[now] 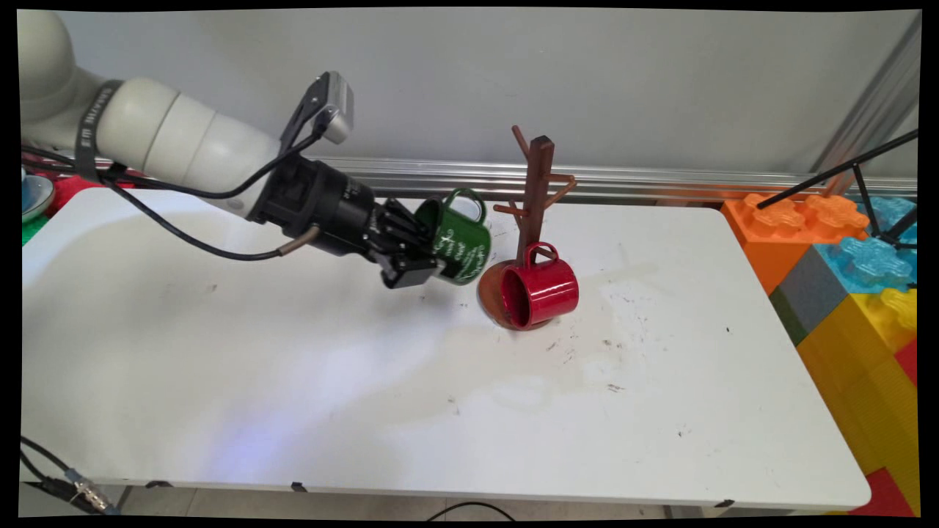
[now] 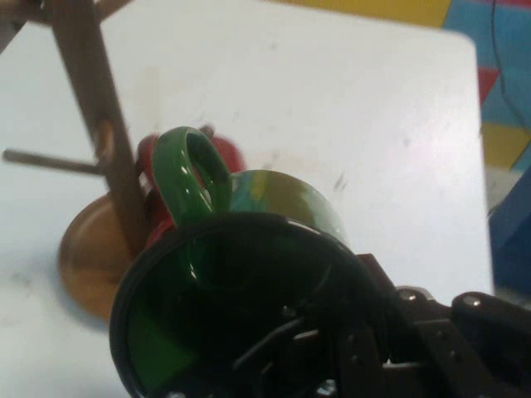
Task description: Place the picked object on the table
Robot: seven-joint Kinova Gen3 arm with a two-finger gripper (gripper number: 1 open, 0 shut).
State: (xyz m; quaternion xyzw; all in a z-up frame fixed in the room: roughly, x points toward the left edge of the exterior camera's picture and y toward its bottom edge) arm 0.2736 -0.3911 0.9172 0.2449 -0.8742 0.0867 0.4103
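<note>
Black two-finger tool (image 1: 419, 265) is clamped on the rim of a glossy green enamel mug w/ white lettering (image 1: 458, 238), held tilted above the white tabletop (image 1: 293, 381), handle up. Just right of it stands a brown wooden mug tree w/ round base (image 1: 538, 183); a shiny red metal mug (image 1: 543, 292) hangs from a low peg, mouth facing left. Orange, blue & yellow toy blocks (image 1: 851, 271) sit off the tabletop's right edge.
</note>
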